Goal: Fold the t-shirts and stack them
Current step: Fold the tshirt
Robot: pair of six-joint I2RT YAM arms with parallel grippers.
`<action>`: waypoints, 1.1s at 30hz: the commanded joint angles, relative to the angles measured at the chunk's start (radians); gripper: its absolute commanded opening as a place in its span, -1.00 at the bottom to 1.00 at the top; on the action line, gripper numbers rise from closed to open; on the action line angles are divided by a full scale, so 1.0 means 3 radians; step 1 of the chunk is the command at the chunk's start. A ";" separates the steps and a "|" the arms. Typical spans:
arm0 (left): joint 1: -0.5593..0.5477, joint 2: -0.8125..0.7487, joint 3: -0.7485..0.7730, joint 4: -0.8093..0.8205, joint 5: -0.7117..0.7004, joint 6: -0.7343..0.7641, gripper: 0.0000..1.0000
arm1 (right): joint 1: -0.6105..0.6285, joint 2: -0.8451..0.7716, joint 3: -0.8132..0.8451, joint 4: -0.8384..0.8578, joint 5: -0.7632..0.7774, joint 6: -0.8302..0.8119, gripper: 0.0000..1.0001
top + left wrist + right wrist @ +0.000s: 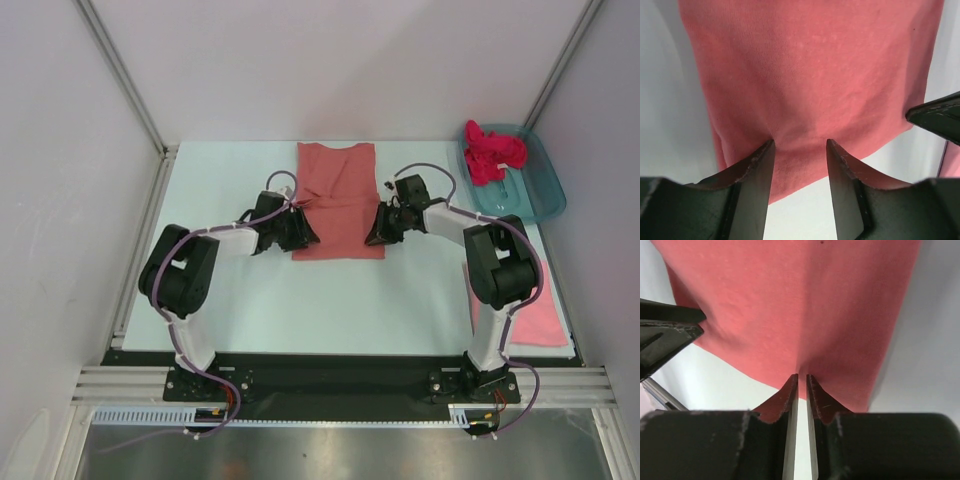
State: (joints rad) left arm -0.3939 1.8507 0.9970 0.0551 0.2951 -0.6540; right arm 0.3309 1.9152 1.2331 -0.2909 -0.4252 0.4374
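Observation:
The salmon-coral t-shirt (338, 200) lies flat mid-table as a long rectangle. My left gripper (300, 232) is at its near left edge, open, with both fingertips pressed on the cloth (805, 75) astride the hem, as the left wrist view (800, 144) shows. My right gripper (381, 230) is at the near right edge, and its jaws (802, 376) are nearly shut over the cloth (790, 300) just inside the hem. The magenta t-shirt (492, 152) is bunched in the teal tub. The lighter pink t-shirt (542, 312) lies folded at the near right.
The teal tub (535, 195) stands at the far right corner. White walls with metal posts enclose the table. The right arm's base link overhangs the lighter pink t-shirt. The other gripper's finger shows in each wrist view, at the right (937, 117) and at the left (667, 332).

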 commanded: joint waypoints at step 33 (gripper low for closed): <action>-0.0140 -0.1415 -0.0737 -0.0475 -0.0518 0.0477 0.39 | -0.0438 -0.1225 -0.1324 0.0386 0.0006 -0.0052 0.07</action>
State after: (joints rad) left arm -0.4679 1.4460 0.6666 -0.0154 0.2089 -0.6010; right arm 0.2359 1.5631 0.7433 -0.1883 -0.4515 0.4576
